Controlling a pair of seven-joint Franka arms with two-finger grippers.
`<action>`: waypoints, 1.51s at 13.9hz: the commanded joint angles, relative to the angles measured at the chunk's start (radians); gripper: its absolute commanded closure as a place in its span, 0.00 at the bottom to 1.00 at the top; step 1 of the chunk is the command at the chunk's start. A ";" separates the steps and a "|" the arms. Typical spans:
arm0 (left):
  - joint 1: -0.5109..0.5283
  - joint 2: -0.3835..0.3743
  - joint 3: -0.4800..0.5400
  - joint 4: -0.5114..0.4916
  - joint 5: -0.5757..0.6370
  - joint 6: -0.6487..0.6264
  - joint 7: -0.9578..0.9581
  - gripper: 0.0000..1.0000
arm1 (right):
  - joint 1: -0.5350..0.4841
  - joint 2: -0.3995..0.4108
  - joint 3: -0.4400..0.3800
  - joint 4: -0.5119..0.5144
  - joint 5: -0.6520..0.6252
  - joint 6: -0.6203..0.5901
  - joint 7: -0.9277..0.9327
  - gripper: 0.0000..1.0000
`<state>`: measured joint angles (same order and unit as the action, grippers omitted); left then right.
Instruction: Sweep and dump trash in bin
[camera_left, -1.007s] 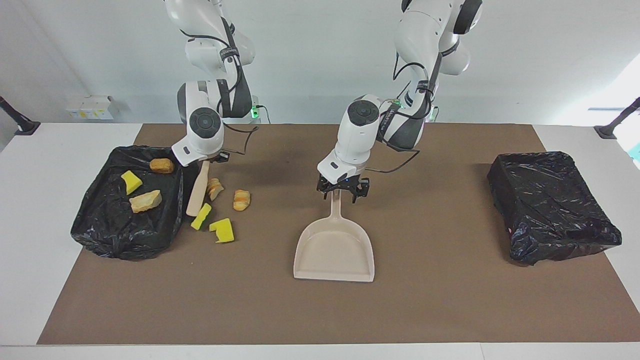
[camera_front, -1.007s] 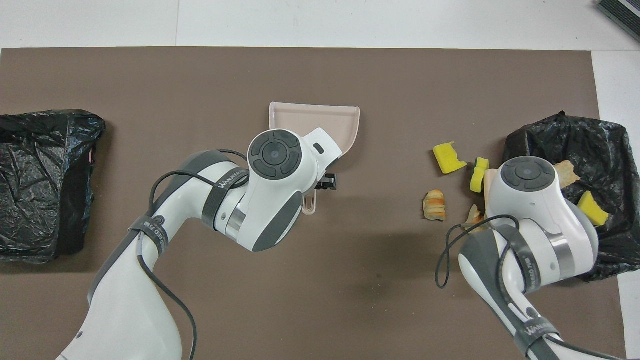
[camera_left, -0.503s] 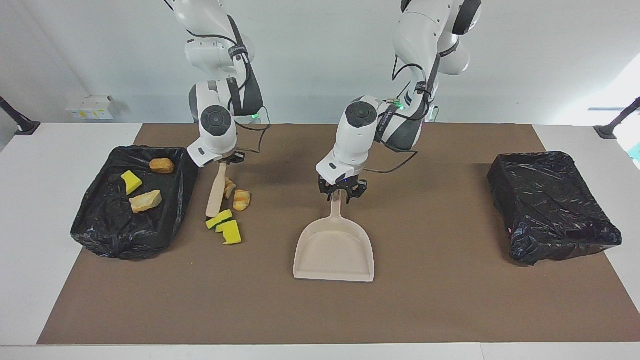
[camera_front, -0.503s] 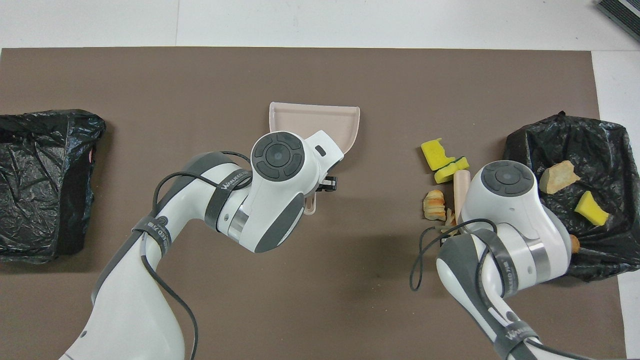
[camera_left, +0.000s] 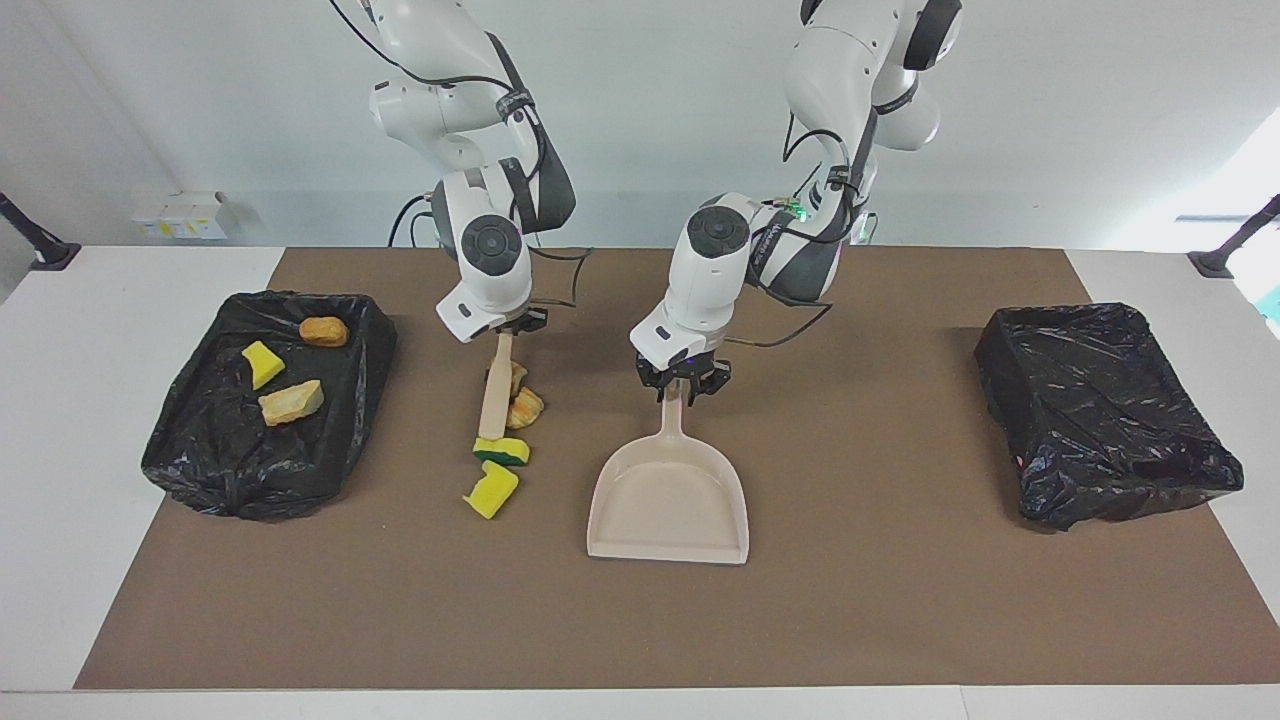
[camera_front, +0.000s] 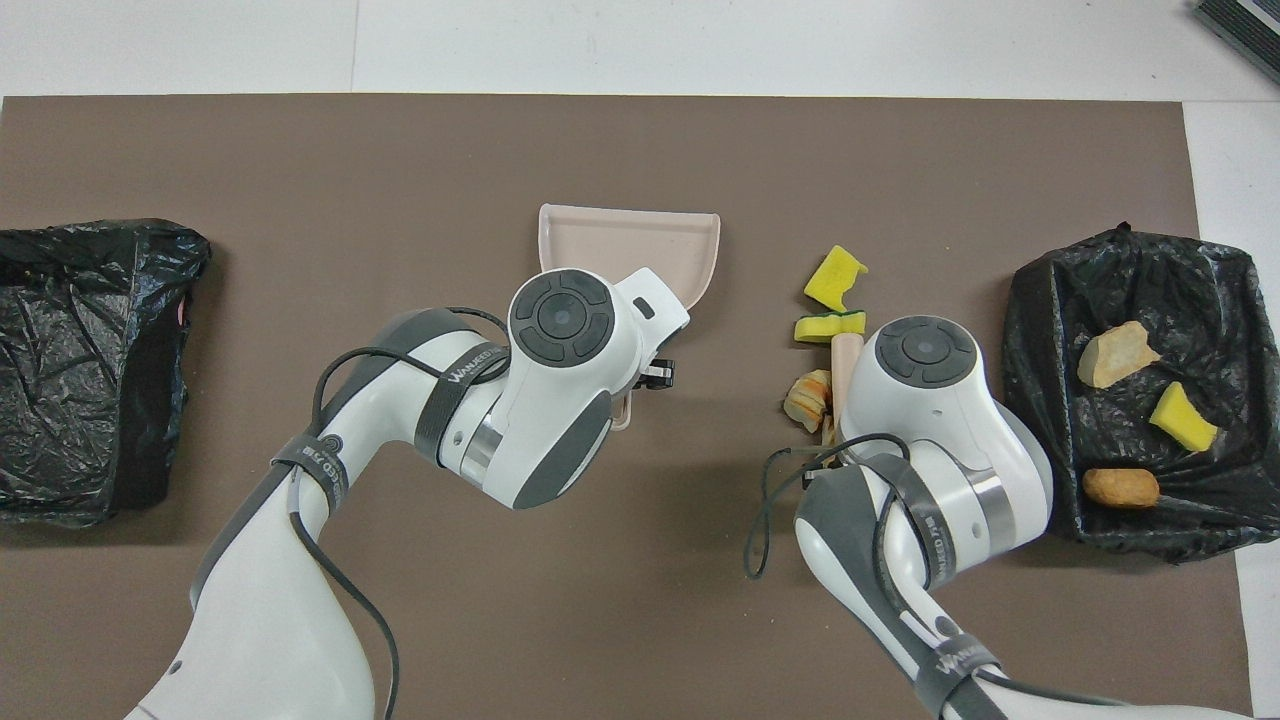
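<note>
A lined bin (camera_left: 268, 400) holds three scraps. The right gripper (camera_left: 507, 327) pinches a wooden stick (camera_left: 491, 395) against trash (camera_left: 500, 450) beside the dustpan (camera_left: 668, 495). The left gripper (camera_left: 684, 386) straddles its handle, still closing. Another bin (camera_left: 1105, 410) sits apart.

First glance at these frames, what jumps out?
The yellow sponge pieces and bread lumps lie bunched against the wooden brush that the right gripper holds, beside the beige dustpan. The left gripper is at its handle.
</note>
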<state>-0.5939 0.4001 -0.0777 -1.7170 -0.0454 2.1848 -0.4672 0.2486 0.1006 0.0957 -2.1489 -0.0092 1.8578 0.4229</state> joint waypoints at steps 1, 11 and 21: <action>-0.003 -0.007 0.013 -0.006 0.010 -0.019 -0.025 1.00 | 0.027 0.033 0.004 0.032 0.038 0.017 -0.016 1.00; 0.190 -0.202 0.024 -0.010 0.061 -0.232 0.573 1.00 | 0.058 0.031 0.005 0.038 0.089 0.004 -0.015 1.00; 0.359 -0.348 0.024 -0.149 0.061 -0.321 1.387 1.00 | 0.058 0.031 0.010 0.038 0.089 0.003 -0.015 1.00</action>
<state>-0.2500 0.1231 -0.0424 -1.7620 -0.0002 1.8082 0.8011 0.3086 0.1178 0.0968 -2.1183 0.0540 1.8587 0.4229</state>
